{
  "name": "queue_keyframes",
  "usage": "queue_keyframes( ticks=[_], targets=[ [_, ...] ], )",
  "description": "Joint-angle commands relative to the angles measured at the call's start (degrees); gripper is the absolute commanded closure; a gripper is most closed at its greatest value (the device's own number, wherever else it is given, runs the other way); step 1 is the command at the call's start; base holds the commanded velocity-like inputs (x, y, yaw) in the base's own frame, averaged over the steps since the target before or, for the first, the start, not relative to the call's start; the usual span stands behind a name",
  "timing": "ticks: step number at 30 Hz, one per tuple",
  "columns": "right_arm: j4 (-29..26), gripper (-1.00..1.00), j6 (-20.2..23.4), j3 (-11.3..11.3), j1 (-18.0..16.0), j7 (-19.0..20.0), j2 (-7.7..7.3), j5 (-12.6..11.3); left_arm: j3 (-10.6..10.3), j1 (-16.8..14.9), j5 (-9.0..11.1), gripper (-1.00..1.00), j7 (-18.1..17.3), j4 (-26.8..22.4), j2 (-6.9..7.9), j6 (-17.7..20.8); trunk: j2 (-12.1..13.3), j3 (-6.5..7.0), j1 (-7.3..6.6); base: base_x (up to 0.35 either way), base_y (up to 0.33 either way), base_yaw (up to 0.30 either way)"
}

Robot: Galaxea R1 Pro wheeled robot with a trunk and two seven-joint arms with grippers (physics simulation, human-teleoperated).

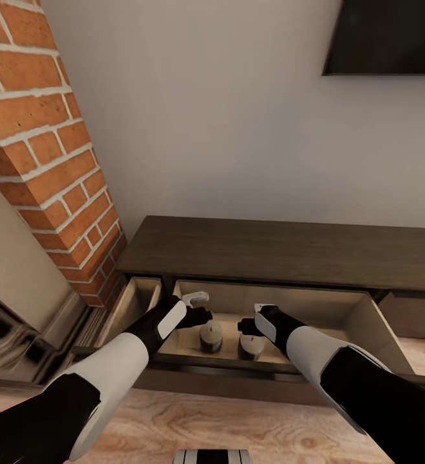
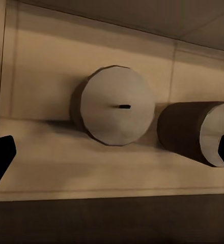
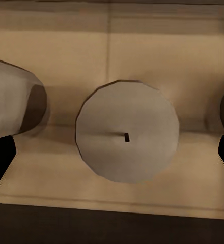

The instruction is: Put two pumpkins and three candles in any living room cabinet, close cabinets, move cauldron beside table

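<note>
A pale wall [image 1: 238, 129] backs a low dark cabinet [image 1: 283, 248], with a red brick column [image 1: 51, 167] at its left end and the corner of a dark screen [image 1: 386, 35] above to the right; the floor [image 1: 174, 425] in front is light wood. The cabinet's wide middle drawer [image 1: 360, 316] is pulled out, pale wood inside, and a narrower drawer [image 1: 135, 299] to its left is open too. Two candles stand upright in the wide drawer, close together but apart: the left candle [image 1: 210, 337] and the right candle [image 1: 251, 347]. The left gripper [image 1: 203, 316] hangs just above the left candle, and in the left wrist view its black fingertips [image 2: 0, 157] stand wide apart at the frame's edges, with that candle's flat top and wick [image 2: 117, 105] between them and the other candle [image 2: 193, 133] beside it. The right gripper [image 1: 246, 325] hovers over the right candle; its fingertips [image 3: 0, 157] are likewise spread well apart, holding nothing, with the candle's top [image 3: 127, 137] centred between them and the neighbour [image 3: 15, 104] at the edge
</note>
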Motion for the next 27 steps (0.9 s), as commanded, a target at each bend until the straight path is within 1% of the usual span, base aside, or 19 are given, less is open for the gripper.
queue_keyframes(
  ticks=[1,5,10,15,18,21,27],
  targets=[
    [-0.1,-1.00,0.3,0.4,0.0,-0.4,-0.02,-0.6,-0.2,0.0,0.5,-1.00,0.5,0.0,0.00,0.4,0.0,0.18,-0.03,0.000,0.000,0.000],
    [-0.1,-1.00,0.9,0.3,0.0,-0.5,-0.07,-0.7,-0.1,0.0,0.5,-1.00,0.6,0.0,0.00,1.4,0.1,1.07,-0.13,0.000,0.000,0.000],
    [-0.1,-1.00,2.2,0.2,0.0,-0.6,-0.10,-0.7,-0.1,0.0,0.5,-1.00,0.7,0.1,0.00,2.0,0.1,1.07,-0.13,0.000,0.000,0.000],
    [-0.2,-1.00,5.5,0.1,0.0,-0.6,-0.11,-0.9,-0.1,0.0,0.6,-1.00,0.7,0.3,0.00,2.3,0.1,1.07,-0.13,0.000,0.000,0.000],
    [-0.2,-1.00,7.0,0.1,0.0,-0.6,-0.11,-0.9,-0.1,0.0,0.5,-1.00,0.8,0.3,0.00,3.5,0.1,1.07,-0.13,0.000,0.000,0.000],
    [-0.2,-1.00,7.7,0.1,0.0,-0.6,-0.17,-1.0,-0.1,0.0,0.5,-1.00,1.1,0.3,0.00,5.0,0.1,1.07,-0.13,0.000,0.000,0.000],
    [-0.2,-1.00,8.0,0.0,0.0,-0.7,-0.19,-1.0,-0.1,0.0,0.6,-1.00,1.0,0.4,0.00,5.9,0.1,1.07,-0.13,0.000,0.000,0.000]
  ],
)
